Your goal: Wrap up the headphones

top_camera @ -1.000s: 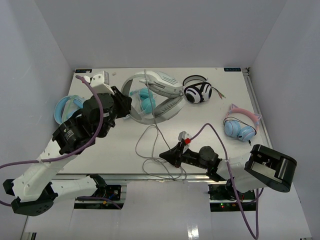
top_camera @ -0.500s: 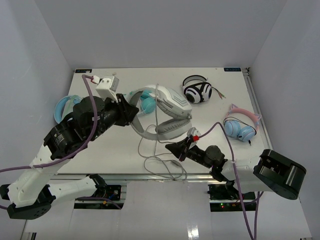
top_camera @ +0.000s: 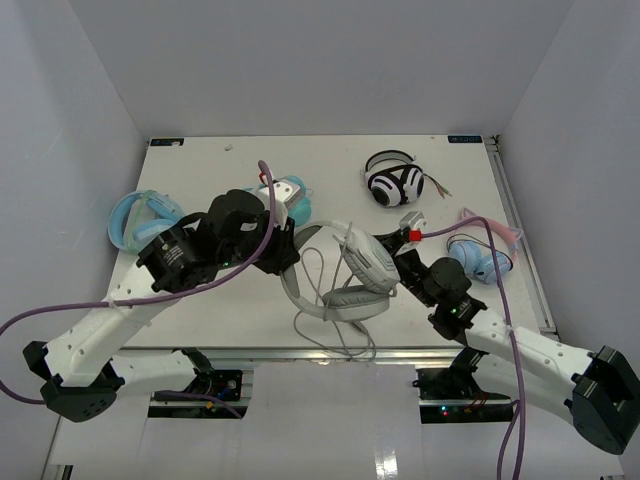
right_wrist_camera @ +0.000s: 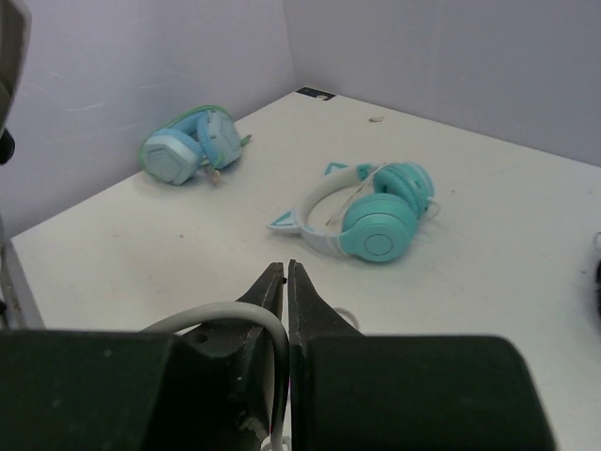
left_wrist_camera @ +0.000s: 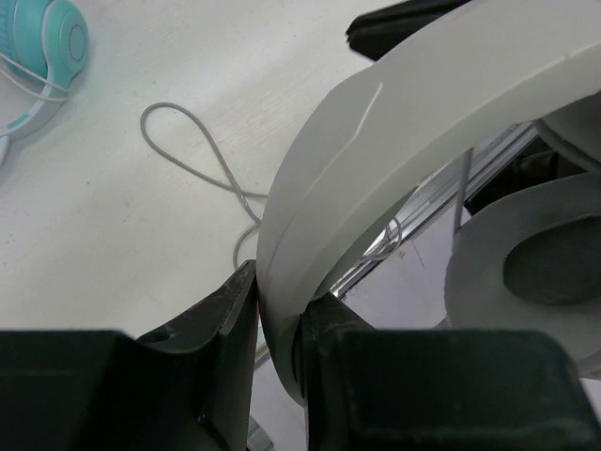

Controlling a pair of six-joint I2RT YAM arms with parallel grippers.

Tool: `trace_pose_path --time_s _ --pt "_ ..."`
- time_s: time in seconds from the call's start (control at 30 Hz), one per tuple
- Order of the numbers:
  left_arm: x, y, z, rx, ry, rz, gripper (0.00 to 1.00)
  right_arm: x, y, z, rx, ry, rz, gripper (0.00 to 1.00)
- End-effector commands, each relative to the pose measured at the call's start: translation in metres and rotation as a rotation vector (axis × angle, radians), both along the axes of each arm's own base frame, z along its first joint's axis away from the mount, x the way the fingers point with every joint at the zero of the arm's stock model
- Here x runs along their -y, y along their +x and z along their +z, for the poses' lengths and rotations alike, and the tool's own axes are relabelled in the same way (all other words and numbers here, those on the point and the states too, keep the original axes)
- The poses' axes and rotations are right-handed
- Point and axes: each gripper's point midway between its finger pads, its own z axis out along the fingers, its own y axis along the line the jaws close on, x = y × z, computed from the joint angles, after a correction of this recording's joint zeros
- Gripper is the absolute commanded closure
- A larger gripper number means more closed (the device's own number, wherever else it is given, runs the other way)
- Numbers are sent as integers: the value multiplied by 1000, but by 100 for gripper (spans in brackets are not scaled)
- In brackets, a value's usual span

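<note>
The light grey headphones (top_camera: 345, 278) hang at the table's middle front, held off the surface. My left gripper (top_camera: 284, 256) is shut on their headband. In the left wrist view the headband (left_wrist_camera: 404, 122) runs between the jaws of the left gripper (left_wrist_camera: 279, 319), with an oval cup (left_wrist_camera: 526, 272) at the right. The thin grey cable (top_camera: 318, 322) loops on the table below the cups and also shows in the left wrist view (left_wrist_camera: 202, 160). My right gripper (top_camera: 398, 262) is just right of the headphones. In the right wrist view the right gripper (right_wrist_camera: 286, 277) is shut on the cable (right_wrist_camera: 235, 315).
Black-and-white striped headphones (top_camera: 393, 183) lie at the back right. Pink-eared blue ones (top_camera: 480, 252) lie at the right edge. Pale blue ones (top_camera: 135, 215) lie at the left wall. Teal cat-ear ones (top_camera: 290, 195) lie behind my left arm and show in the right wrist view (right_wrist_camera: 376, 211).
My left gripper has carried the grey headphones from the back of the table toward the near middle. My right gripper has moved right and away from the front edge with the cable.
</note>
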Motion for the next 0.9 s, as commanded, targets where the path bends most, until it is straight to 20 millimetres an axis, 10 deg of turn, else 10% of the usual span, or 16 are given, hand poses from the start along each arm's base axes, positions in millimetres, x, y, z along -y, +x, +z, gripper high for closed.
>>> trace_pose_path --time_s 0.0,0.87 --pt "-3 -11 -11 -31 41 -49 100 33 29 34 60 -35 -229 88" --pt "-15 11 -71 -66 290 -5 100 43 47 96 176 -57 -342 74"
